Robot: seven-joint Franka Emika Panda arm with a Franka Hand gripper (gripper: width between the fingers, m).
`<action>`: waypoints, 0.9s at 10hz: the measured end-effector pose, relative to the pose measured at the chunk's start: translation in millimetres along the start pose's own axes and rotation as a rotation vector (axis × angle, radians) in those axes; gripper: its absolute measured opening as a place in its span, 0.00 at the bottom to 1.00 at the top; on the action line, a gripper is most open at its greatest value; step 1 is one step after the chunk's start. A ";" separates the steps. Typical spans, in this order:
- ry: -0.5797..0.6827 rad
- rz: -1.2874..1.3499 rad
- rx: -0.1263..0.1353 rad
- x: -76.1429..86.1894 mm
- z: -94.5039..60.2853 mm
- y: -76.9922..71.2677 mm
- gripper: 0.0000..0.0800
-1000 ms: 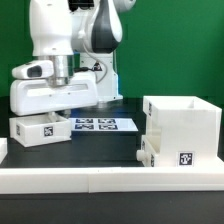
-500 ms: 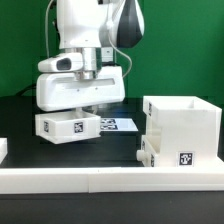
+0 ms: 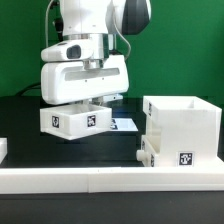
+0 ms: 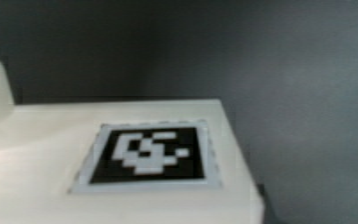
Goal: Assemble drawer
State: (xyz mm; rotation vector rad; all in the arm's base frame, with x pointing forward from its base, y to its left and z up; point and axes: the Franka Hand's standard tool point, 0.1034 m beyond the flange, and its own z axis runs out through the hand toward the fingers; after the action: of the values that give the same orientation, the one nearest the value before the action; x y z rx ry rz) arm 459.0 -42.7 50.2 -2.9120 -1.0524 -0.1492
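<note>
My gripper (image 3: 90, 100) is shut on a small white drawer tray (image 3: 73, 121) with a black-and-white tag and holds it tilted just above the black table, left of centre in the exterior view. The fingertips are hidden behind the tray's rim. The large white hollow drawer casing (image 3: 182, 118) stands at the exterior view's right, apart from the tray, with a tag low on its front and another small white part (image 3: 146, 152) against its left side. The wrist view shows a white tagged face (image 4: 149, 155), very close and blurred.
The marker board (image 3: 126, 123) lies flat on the table behind the held tray, mostly covered by it. A long low white border rail (image 3: 90, 178) runs along the front. A small white piece (image 3: 3, 148) sits at the far left edge.
The arm has moved toward the exterior view's right with the small tray, lifting and tilting it, bringing it in front of the marker board and closer to the casing.
</note>
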 end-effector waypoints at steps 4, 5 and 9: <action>-0.014 -0.414 0.000 -3.1 3.4 13.2 0.05; -0.029 -0.531 0.009 1.8 2.8 17.3 0.05; -0.043 -0.821 -0.002 4.0 3.4 21.2 0.05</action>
State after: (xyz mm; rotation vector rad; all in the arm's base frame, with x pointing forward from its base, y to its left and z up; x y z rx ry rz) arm 475.8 -56.2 47.2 -2.2941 -2.1675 -0.1045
